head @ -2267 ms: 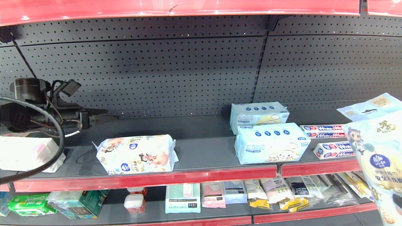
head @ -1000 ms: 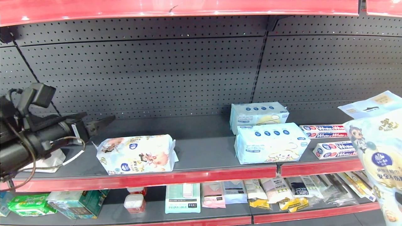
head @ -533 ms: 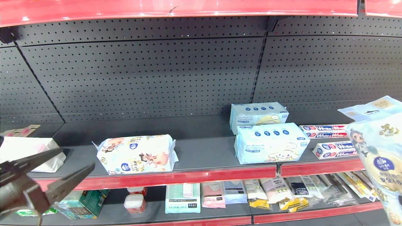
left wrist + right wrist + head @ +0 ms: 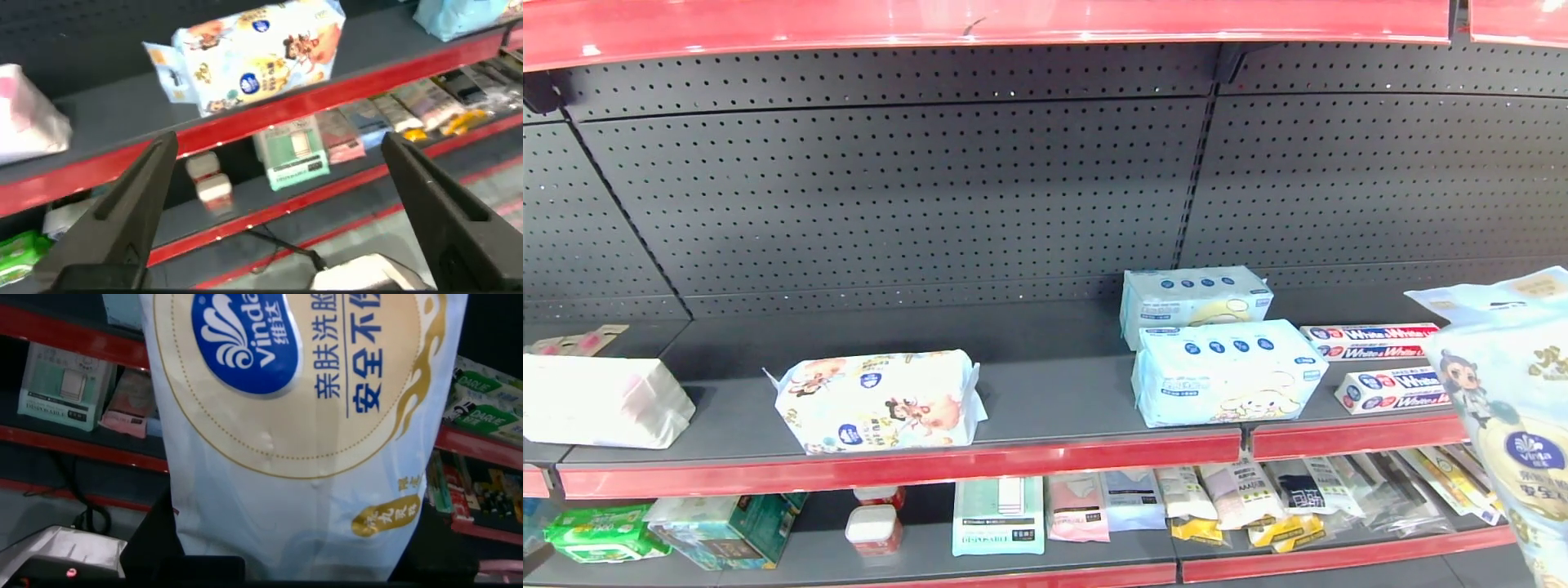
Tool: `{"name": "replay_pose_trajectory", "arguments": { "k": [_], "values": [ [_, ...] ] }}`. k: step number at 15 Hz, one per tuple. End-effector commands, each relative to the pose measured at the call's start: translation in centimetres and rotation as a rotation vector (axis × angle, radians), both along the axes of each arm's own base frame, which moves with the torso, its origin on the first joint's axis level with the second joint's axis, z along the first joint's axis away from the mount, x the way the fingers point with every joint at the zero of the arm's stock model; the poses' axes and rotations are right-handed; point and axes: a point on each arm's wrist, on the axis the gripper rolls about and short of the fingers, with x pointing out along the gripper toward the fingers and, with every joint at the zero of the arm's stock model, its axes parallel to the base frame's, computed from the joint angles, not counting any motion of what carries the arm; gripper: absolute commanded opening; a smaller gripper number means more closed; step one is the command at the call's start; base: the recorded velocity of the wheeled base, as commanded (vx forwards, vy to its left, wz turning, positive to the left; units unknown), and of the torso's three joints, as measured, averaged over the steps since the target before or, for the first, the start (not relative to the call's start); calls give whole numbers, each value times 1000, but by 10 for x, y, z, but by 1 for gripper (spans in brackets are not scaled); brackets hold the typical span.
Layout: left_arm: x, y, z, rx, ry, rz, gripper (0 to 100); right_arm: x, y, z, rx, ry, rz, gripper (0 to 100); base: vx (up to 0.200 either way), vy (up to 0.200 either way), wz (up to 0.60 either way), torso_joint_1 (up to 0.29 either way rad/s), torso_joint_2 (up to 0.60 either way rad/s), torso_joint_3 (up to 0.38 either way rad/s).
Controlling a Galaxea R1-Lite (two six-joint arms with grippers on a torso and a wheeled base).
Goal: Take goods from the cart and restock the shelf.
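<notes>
The shelf [image 4: 1045,384] has a bare spot in the middle — room for more. The big bag [image 4: 1515,408] hangs at four o'clock, not yet on the shelf; the right claw [image 4: 286,547] is clamped on it to carry it. The left claw [image 4: 279,147] is wide apart — empty.

Tall pale-blue soft pack [image 4: 1515,408], printed with a cartoon figure and a round blue logo, is held upright in the air before the right end of the grey, red-edged shelf [image 4: 1045,392], not resting on it.
</notes>
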Motion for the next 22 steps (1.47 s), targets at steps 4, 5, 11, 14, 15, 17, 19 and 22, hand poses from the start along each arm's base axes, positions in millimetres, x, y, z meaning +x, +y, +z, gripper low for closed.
{"name": "replay_pose_trajectory", "arguments": {
  "k": [4,5,11,14,15,17,19,22],
  "values": [
    [-33,-1,-39,-2,-128,-30,100,-1,0,2,7,-17,-2,0,0,0,0,0,0,0],
    [-36,-1,-44,-18,-141,-126,100,-1,0,1,7,-14,-2,0,0,0,0,0,0,0],
    [-34,4,-54,-37,-127,103,100,-1,0,1,6,-14,-6,0,0,0,0,0,0,0],
    [-34,3,-59,-45,-124,117,100,0,0,2,1,-13,-6,0,0,0,0,0,0,0],
    [-34,3,-59,-46,-123,117,100,0,0,3,1,-14,-6,0,0,0,600,2,-2,2],
    [-34,3,-59,-47,-123,118,100,0,0,3,1,-14,-8,0,0,0,600,2,-2,5],
    [-34,3,-59,-47,-123,123,100,0,0,3,0,-16,-7,0,0,0,600,2,0,0],
    [-34,3,-59,-47,-123,123,100,-1,0,3,-1,-19,-9,0,0,0,600,5,5,1]
  ]
}}
